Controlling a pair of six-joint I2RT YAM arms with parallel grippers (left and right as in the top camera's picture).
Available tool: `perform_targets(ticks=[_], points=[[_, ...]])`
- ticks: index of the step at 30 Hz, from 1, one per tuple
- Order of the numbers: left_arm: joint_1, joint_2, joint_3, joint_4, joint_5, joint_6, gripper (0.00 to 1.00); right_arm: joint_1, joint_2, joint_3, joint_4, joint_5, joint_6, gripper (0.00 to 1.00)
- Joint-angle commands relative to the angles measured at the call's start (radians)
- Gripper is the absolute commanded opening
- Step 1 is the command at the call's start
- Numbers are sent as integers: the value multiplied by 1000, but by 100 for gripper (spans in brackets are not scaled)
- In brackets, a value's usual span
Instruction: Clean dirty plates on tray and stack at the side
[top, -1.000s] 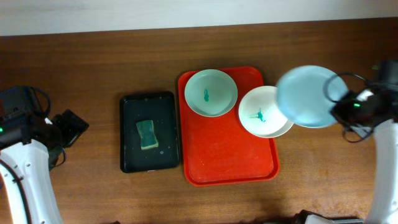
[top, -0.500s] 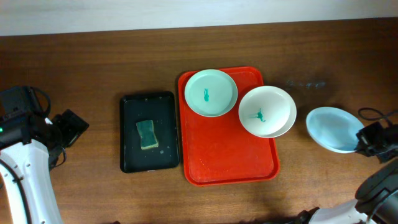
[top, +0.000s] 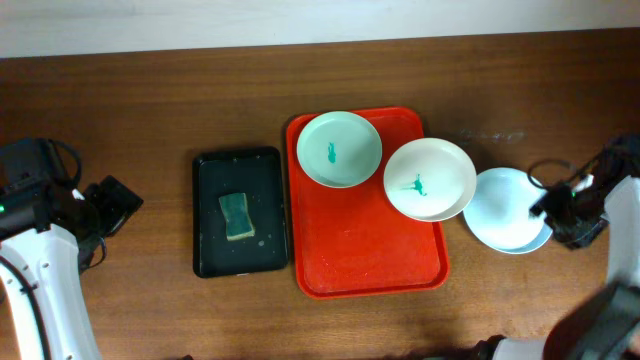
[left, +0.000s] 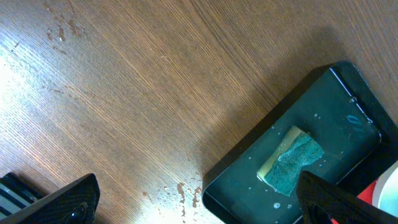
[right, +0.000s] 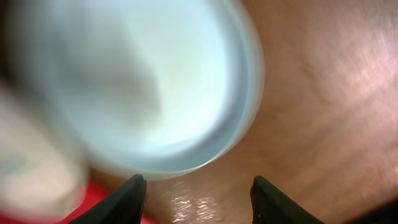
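Note:
The red tray (top: 365, 250) lies mid-table. On it sit a mint plate (top: 339, 148) and a white plate (top: 430, 178), each with a teal smear; the white one overhangs the tray's right rim. A clean pale blue plate (top: 505, 208) rests on the wood just right of the tray. My right gripper (top: 550, 210) is at that plate's right edge. In the right wrist view the blurred plate (right: 137, 87) lies beyond my right gripper (right: 199, 199), which is open with nothing between its fingers. My left gripper (top: 120, 205) (left: 199, 205) stands open over bare wood at the far left.
A black tray (top: 240, 255) (left: 336, 124) holding a green sponge (top: 236, 216) (left: 291, 159) sits left of the red tray. Water drops (left: 186, 193) spot the wood beside the black tray.
The right gripper carried the pale blue plate down from above the tray's right side, set it on the table beside the tray and opened. The left arm has not moved.

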Motion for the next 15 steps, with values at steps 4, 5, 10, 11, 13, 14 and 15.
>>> perform_targets(ticks=[4,5,10,11,13,14,15], points=[[5,-2,8,-1,3,-9,99,405,-273,32,-4,-54,-186,59],[5,-2,8,-1,4,-9,99,468,-270,32,-3,-18,-185,59],[5,-2,8,0,3,-9,99,582,-118,31,156,243,-133,59],[5,-2,8,-1,3,-9,99,571,-82,31,195,248,-133,59],[5,-2,8,-1,3,-9,99,542,-5,31,254,248,-134,59],[5,-2,8,-1,3,-9,99,518,47,32,283,248,-135,58],[5,-2,8,0,3,-9,99,495,91,32,304,237,-146,58]])
